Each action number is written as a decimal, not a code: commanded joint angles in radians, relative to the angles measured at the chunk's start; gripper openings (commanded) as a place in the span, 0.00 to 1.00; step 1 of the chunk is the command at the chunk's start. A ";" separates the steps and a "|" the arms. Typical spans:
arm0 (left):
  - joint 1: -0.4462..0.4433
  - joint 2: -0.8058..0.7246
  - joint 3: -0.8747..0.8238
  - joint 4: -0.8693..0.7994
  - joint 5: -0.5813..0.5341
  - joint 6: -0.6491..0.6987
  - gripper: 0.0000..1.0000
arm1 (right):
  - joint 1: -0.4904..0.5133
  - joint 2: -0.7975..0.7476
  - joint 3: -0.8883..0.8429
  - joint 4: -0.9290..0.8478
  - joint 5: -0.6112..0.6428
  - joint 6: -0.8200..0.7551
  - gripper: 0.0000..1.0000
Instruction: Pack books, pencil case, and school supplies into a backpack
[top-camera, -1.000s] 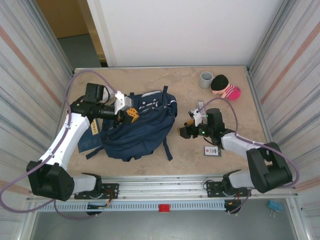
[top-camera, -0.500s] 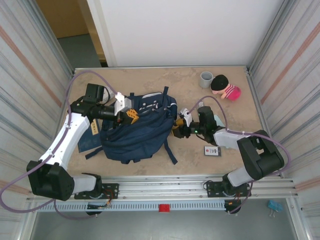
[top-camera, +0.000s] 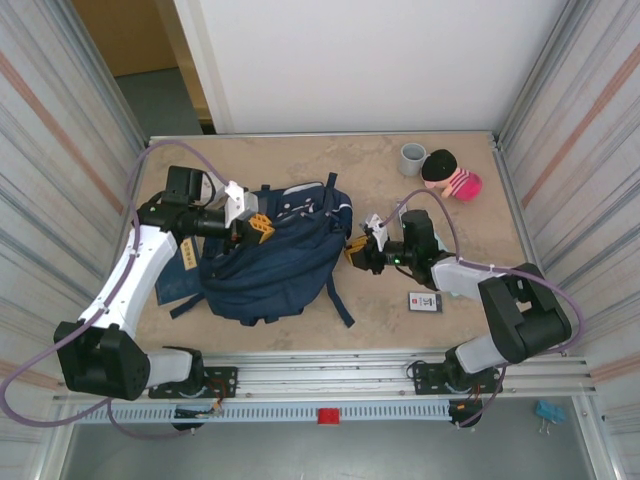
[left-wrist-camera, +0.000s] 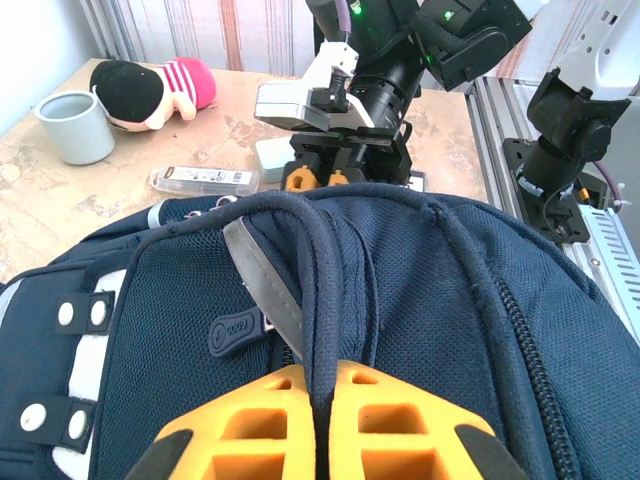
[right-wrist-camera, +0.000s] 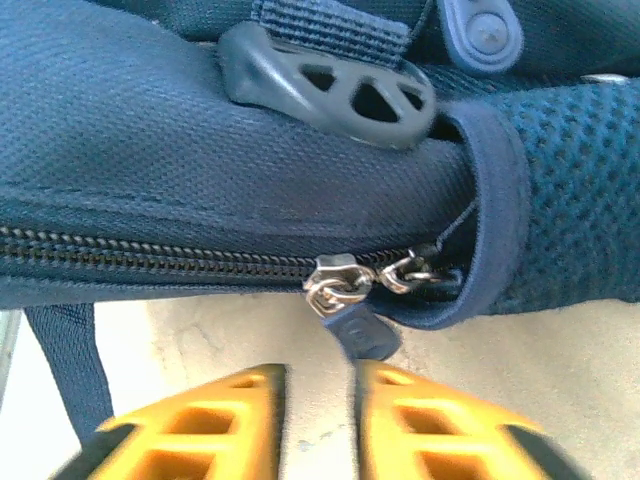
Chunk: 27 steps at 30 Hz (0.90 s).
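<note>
Slippage threatens: my right pincer (right-wrist-camera: 320, 388), narrow and empty, could miss the small zipper tab (right-wrist-camera: 360, 336) just ahead; my left pincer (left-wrist-camera: 318, 388) pinches the handle (left-wrist-camera: 316, 285) of the backpack (left-wrist-camera: 450, 300), which might tug loose.

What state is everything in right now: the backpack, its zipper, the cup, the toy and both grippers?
backpack: lying flat, all in one piece.
top handle: pinched by the left gripper.
zipper: shut along the stretch seen.
zipper pull: hanging free, not gripped.
left gripper: shut on the top handle.
right gripper: jaws slightly apart, empty, just short of the zipper pull.
grey cup: upright.
plush toy: lying on its side.
</note>
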 joint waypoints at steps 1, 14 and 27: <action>0.006 -0.016 0.009 0.058 0.111 0.001 0.00 | -0.013 0.003 0.038 -0.015 -0.018 -0.013 0.41; 0.007 -0.017 0.005 0.069 0.145 -0.007 0.00 | -0.006 0.088 0.108 0.043 -0.075 0.019 0.38; 0.000 -0.078 -0.105 0.312 -0.141 -0.210 0.00 | -0.025 0.016 0.103 -0.107 -0.081 0.010 0.03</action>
